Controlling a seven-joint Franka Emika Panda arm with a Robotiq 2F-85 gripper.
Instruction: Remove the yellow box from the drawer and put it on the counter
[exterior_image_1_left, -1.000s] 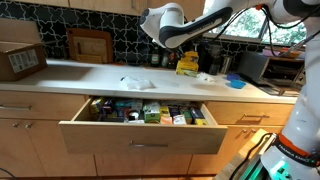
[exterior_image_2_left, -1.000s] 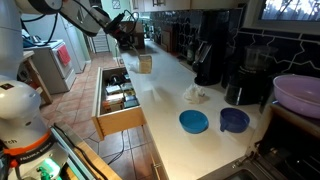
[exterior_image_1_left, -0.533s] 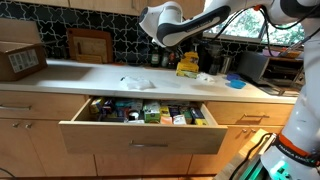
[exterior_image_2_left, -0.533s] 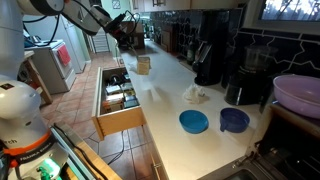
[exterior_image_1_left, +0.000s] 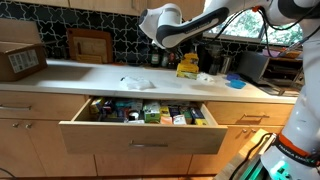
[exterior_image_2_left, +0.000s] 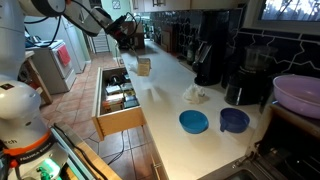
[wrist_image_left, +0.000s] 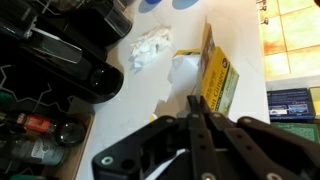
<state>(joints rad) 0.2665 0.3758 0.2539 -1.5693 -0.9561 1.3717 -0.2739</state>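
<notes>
Over light-wood cabinets, a long smooth white surface runs beneath dark patterned tiles. Under it, the wide shallow light-wood drawer stands pulled out, packed with small goods. A black coffee machine sits on the surface. The robot's black tool hangs above the surface, its fingers together on the thin cardboard flap of the yellow box. The small flat bright-yellow box is out of the drawer and hangs above the surface from the fingertips. A crumpled white paper lies between box and machine.
</notes>
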